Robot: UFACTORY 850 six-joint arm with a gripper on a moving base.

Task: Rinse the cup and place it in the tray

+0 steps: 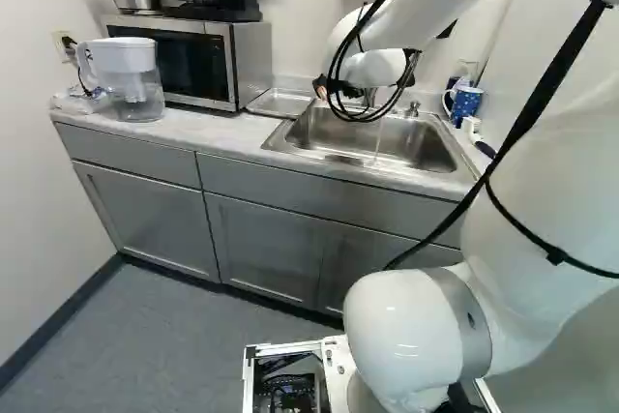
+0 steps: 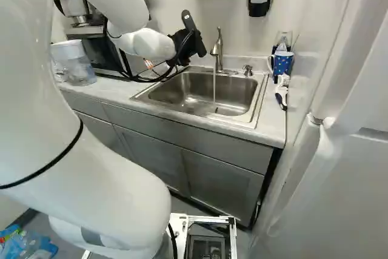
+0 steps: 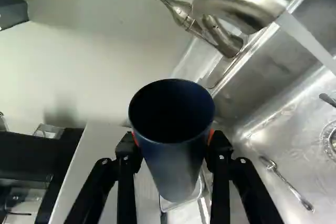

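The gripper (image 2: 188,43) is closed on the dark blue cup (image 3: 172,158): in the wrist view its two fingers press the cup from two sides, with the orange pads showing at the wall of the cup. The open mouth of the cup is turned to the wrist camera, and its inside looks dark. The cup is in the air, not in the tray (image 1: 279,103), which lies on the desk (image 1: 224,132) just beside the sink (image 1: 324,154).

From the faucet (image 2: 219,48) a thin stream of water (image 2: 214,89) runs down into the sink. In the wrist view this stream falls apart from the cup. On the floor of the sink there is a spoon (image 3: 287,184), near the drain (image 3: 332,139).

At the left of the left base view, a filter pitcher (image 1: 135,84) is standing on the desk before the microwave (image 1: 184,60). At the other side of the sink, in the right base view, there is a blue mug with spots (image 2: 282,63), and near it lies a brush (image 2: 281,92).
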